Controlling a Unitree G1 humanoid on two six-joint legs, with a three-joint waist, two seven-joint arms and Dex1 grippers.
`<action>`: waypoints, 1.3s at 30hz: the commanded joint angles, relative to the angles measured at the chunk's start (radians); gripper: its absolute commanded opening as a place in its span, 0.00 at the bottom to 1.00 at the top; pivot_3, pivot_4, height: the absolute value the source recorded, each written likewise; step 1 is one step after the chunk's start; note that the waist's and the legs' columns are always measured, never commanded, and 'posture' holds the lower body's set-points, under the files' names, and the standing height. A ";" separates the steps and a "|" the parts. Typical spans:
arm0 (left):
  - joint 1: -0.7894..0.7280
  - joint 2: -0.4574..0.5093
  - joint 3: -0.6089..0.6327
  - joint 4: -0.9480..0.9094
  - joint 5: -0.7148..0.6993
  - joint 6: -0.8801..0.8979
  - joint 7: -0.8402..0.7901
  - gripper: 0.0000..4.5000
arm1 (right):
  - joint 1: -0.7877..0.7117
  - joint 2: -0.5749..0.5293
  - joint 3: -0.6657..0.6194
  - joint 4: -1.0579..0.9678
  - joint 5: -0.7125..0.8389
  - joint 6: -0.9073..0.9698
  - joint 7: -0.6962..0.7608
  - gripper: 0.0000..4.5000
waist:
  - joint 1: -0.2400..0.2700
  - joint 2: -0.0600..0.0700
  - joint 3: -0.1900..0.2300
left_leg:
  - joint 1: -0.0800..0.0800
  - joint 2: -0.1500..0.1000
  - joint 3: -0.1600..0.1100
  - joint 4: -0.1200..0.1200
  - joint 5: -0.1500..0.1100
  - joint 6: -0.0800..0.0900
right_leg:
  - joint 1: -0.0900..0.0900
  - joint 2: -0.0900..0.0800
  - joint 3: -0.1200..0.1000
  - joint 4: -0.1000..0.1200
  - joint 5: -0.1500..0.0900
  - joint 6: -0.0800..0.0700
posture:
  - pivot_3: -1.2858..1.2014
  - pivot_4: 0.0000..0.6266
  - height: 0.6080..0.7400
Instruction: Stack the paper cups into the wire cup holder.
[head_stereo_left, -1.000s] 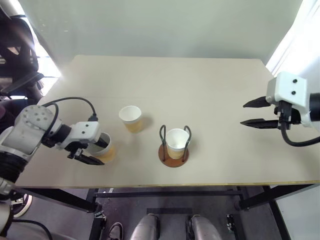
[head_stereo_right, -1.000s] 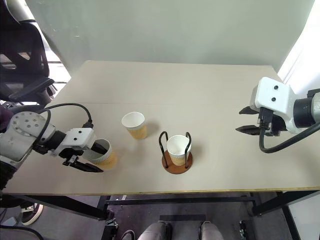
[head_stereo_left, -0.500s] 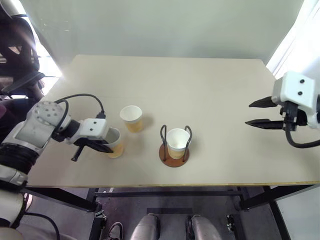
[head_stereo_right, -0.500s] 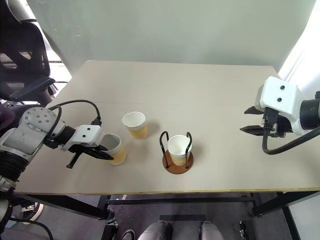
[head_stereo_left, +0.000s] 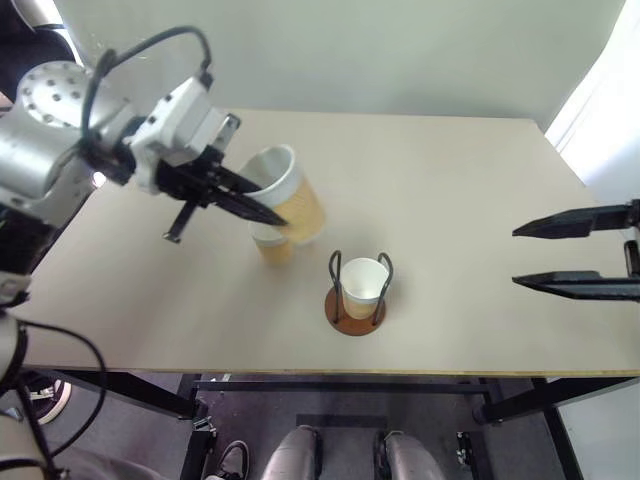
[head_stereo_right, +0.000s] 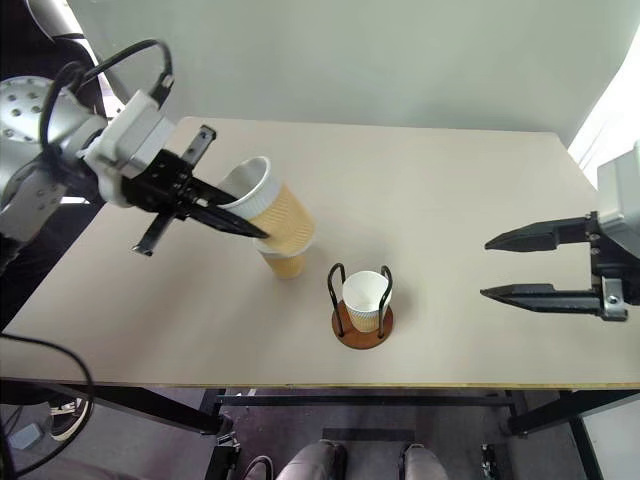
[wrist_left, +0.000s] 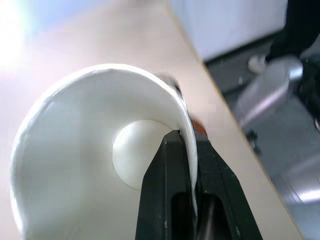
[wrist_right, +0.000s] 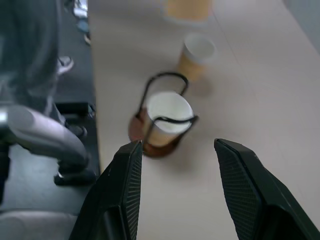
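My left gripper (head_stereo_left: 266, 214) is shut on the wall of a yellow-orange paper cup (head_stereo_left: 292, 196), one finger (wrist_left: 169, 190) inside its white interior (wrist_left: 90, 150) and one outside. That cup hangs tilted in the air, above and partly covering a second paper cup (head_stereo_right: 286, 263) standing on the table. Right of them stands the wire cup holder (head_stereo_left: 340, 313), a brown disc with two dark loops, holding a third cup (head_stereo_left: 361, 284). At the table's right edge my right gripper (head_stereo_left: 516, 257) is open and empty, pointing at the holder (wrist_right: 141, 134) from a distance.
The tan table (head_stereo_left: 440, 180) has bare surface at the back and to the right of the holder. Its front edge (head_stereo_left: 330, 374) runs just beyond the holder, with dark floor below. A pale wall stands behind the table.
The left gripper closed on the near-left cup, then lifted it up and to the right, tilting it over the second cup. The right gripper drew back toward the right edge.
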 joint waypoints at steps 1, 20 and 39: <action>-0.077 -0.064 -0.086 0.052 -0.038 -0.057 -0.029 0.01 | -0.011 0.009 -0.106 -0.041 0.123 0.056 -0.098 0.51 | -0.003 0.001 0.001 | 0.000 0.000 0.000 0.000 0.001 0.003 | 0.001 -0.001 0.001 0.000 0.001 0.001 | 0.52 0.24 1.00; -0.278 -0.312 -0.511 0.280 -0.114 -0.329 -0.029 0.01 | 0.129 -0.072 -0.356 -0.172 0.508 0.193 -0.489 0.51 | 0.004 0.002 0.001 | -0.002 -0.006 0.009 0.006 -0.002 0.019 | 0.003 -0.010 0.001 -0.001 -0.006 0.028 | 0.52 0.24 1.00; -0.280 -0.368 -0.642 0.240 -0.166 -0.377 -0.029 0.01 | 0.246 -0.121 -0.460 -0.184 0.697 0.171 -0.683 0.51 | 0.019 0.003 0.001 | -0.007 -0.009 0.011 0.021 -0.017 0.023 | 0.005 -0.013 0.000 -0.002 -0.011 0.037 | 0.52 0.24 1.00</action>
